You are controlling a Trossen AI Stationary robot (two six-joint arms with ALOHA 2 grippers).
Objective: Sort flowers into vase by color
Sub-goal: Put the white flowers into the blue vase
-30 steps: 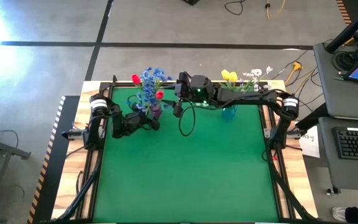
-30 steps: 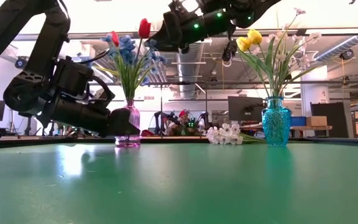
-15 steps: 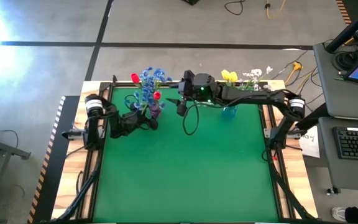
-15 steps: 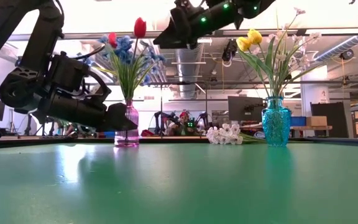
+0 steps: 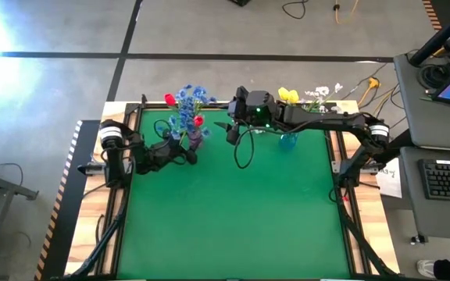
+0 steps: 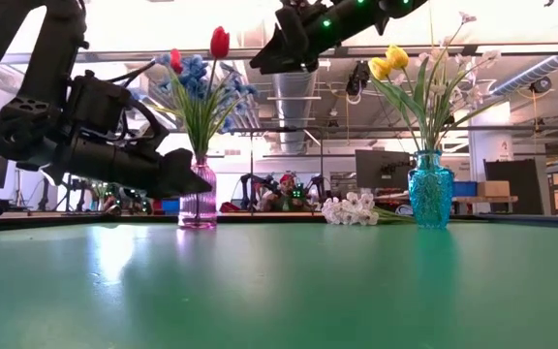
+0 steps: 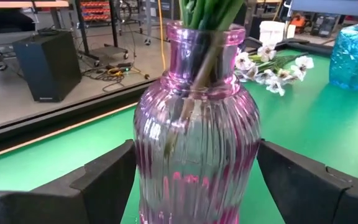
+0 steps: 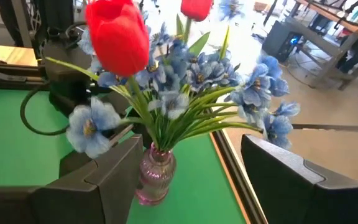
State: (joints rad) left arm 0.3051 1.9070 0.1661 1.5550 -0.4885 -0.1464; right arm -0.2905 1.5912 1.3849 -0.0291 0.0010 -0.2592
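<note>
A pink ribbed glass vase (image 7: 194, 143) stands on its base at the table's far left (image 5: 196, 139), holding blue flower clusters (image 8: 229, 68) and red tulips (image 8: 117, 34). My left gripper (image 5: 186, 150) is open and level, one finger on each side of the vase's body, close to its walls. My right gripper (image 8: 191, 168) hovers open and empty high over the table (image 6: 262, 60), just right of that bouquet. A teal vase (image 6: 431, 189) at the far right holds yellow tulips (image 6: 388, 60) and white sprays (image 5: 320, 95). One white spray (image 6: 350, 208) lies on the table between the vases.
A black cable loop (image 5: 241, 152) hangs under my right arm. The green mat (image 5: 233, 218) lies bare across the middle and near half, inside a wooden frame (image 5: 92, 195). A desk with a keyboard (image 5: 448, 179) stands off the table's right side.
My left gripper has drawn back a little toward the table's left edge and risen slightly; the pink vase has stayed in place. My right gripper has moved up and toward the table's right edge, away from the red tulip, tipping closer to level.
</note>
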